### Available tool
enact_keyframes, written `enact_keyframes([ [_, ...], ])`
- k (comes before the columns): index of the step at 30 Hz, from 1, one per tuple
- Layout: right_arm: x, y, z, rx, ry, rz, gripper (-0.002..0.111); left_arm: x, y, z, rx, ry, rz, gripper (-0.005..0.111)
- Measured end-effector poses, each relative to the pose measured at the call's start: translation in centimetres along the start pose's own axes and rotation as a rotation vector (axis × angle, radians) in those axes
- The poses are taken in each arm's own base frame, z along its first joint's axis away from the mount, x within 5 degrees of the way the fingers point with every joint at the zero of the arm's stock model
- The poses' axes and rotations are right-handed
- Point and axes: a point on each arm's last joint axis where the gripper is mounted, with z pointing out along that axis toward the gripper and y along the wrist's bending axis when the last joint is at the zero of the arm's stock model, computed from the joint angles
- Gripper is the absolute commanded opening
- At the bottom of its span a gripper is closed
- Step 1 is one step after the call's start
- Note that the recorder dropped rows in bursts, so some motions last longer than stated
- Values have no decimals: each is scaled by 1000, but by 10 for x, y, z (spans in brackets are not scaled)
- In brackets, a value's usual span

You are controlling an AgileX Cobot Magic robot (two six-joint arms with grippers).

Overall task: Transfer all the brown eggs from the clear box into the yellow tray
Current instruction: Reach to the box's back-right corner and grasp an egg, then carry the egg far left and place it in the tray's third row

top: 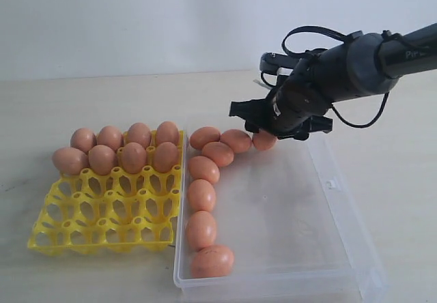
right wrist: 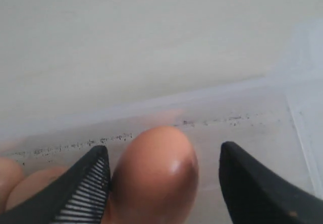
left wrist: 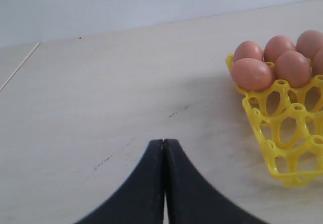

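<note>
A brown egg (right wrist: pixel 151 183) sits between the right gripper's (right wrist: pixel 165 149) wide-open jaws, ungripped, at the clear box's (top: pixel 341 200) far end. We see the left gripper (left wrist: pixel 164 142) closed, empty, near the yellow tray (top: pixel 102 215).

16 brown eggs (top: pixel 201 195), 1 yellow tray (top: pixel 109 231), 1 clear box (top: pixel 339 207).

Hardly any writing to read

The only mark is a scrap of pale lettering (top: pixel 414 54) on the dark tube of the right arm (top: pixel 399 49) in the exterior view. It is too small to read and cut off at the edge.
</note>
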Motion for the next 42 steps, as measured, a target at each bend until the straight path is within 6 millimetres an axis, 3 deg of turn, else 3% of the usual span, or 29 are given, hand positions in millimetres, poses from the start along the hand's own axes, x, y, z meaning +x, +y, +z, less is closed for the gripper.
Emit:
enact_keyframes([
  [3, 0, 1, 4, -3, 1, -1, 2, 0, 0, 0, 0, 0, 0, 0],
  [4, 0, 1, 5, -5, 1, -14, 0, 0, 0, 0, 0, 0, 0, 0],
  [7, 0, 2, 1, -7, 15, -84, 0, 0, 0, 0, 0, 0, 0, 0],
  [11, -4, 9, -26, -83, -20, -214, 0, 0, 0, 0, 0, 0, 0, 0],
  [16, 4, 57, -81, -374, -261, -453, 0, 0, 0, 0, 0, 0, 0, 0],
  [21, 28, 100, -108, -525, -419, -621, 0, 0, 0, 0, 0, 0, 0, 0],
  [29, 72, 156, -109, -700, -524, -750, 0, 0, 0, 0, 0, 0, 0, 0],
  [42, 116, 216, -70, -785, -457, -765, 0, 0, 0, 0, 0, 0, 0, 0],
])
